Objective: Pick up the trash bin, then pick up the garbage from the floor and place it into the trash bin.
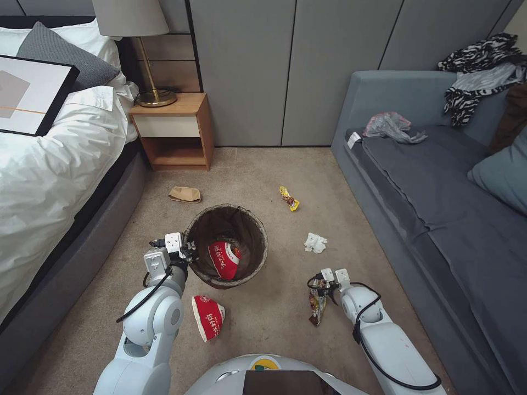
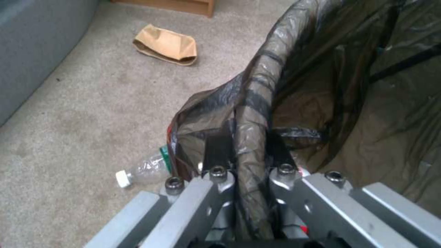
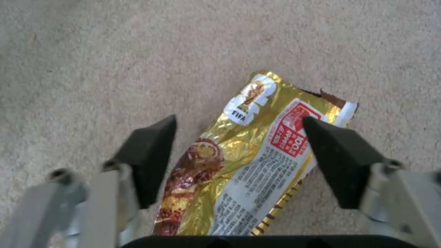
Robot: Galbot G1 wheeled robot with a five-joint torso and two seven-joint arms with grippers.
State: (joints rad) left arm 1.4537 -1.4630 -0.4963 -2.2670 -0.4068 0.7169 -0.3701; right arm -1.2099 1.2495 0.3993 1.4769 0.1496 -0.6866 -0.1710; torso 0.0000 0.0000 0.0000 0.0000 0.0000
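Holding trash bin [image 1: 226,246] rim, left end effector [image 2: 246,151] clenched; right end effector [image 3: 239,160] released, straddling gold wrapper [image 3: 239,172] on floor; next: close, lift, drop in bin

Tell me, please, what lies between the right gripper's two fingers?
In the right wrist view, a gold snack wrapper lies on the carpet between the open right gripper's fingers.

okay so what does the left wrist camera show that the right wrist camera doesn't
Left wrist view alone: the left gripper shut on the trash bin rim and its dark bag, a brown paper bag, a clear bottle.
Right wrist view alone: the right gripper open, straddling a gold snack wrapper.
Both: beige carpet.
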